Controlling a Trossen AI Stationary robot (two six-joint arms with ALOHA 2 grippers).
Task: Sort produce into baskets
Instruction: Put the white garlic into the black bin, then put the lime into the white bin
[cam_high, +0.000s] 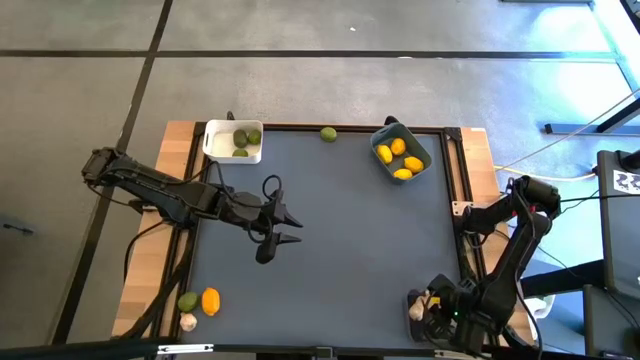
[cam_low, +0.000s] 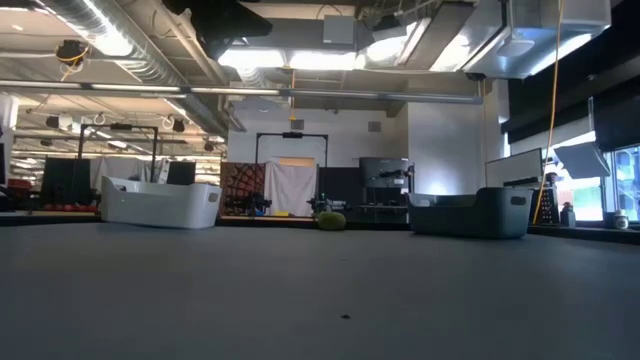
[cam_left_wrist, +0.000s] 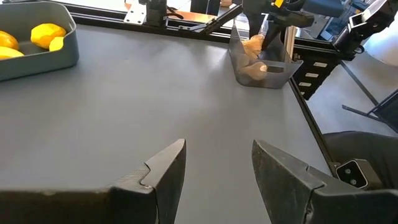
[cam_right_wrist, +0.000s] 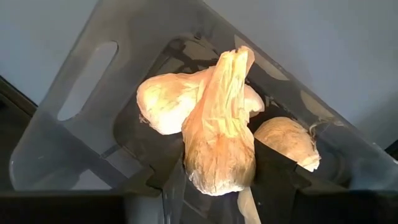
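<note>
Garlic bulb (cam_right_wrist: 219, 140) sits clamped between the right gripper's (cam_right_wrist: 219, 180) fingers, over the clear basket (cam_right_wrist: 74, 112) at the near right corner of the grey table (cam_high: 350, 230), with two more bulbs inside. Left gripper (cam_high: 290, 227), near the table's middle, holds its fingers apart and empty. Across the table stand the white basket (cam_high: 218, 143) with green fruit and the blue-grey basket (cam_high: 425, 158) with lemons, one green fruit (cam_high: 328, 134) between them. Beyond the table, ceiling ducts (cam_low: 120, 40) and strip lights (cam_low: 300, 58).
</note>
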